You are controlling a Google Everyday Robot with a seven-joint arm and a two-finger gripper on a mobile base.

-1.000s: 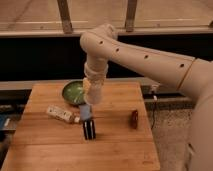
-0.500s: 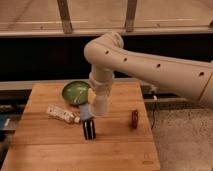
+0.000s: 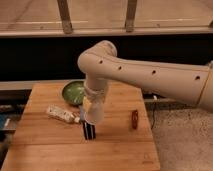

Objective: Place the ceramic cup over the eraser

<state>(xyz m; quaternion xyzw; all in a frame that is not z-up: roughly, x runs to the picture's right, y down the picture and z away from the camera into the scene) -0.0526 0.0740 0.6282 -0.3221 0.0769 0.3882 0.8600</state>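
Note:
The off-white ceramic cup (image 3: 94, 114) hangs in my gripper (image 3: 92, 106), well above the table (image 3: 45, 150). The gripper is at the end of the cream arm, which reaches down from the upper right. The eraser (image 3: 89, 131), a small black block, stands upright on the wood directly below and slightly left of the cup. The cup's lower edge overlaps the eraser's top in this view. I cannot tell whether they touch. The cup and wrist hide the fingers.
A green round bowl (image 3: 74, 92) sits at the back of the table, left of the arm. A long white bar-shaped object (image 3: 61, 114) lies left of the eraser. A small dark red object (image 3: 134, 119) lies near the right edge. A dark wall and rail stand behind.
The cup has come down a little and now sits closer over the eraser. The arm's elbow has shifted. The eraser and the other objects have not moved.

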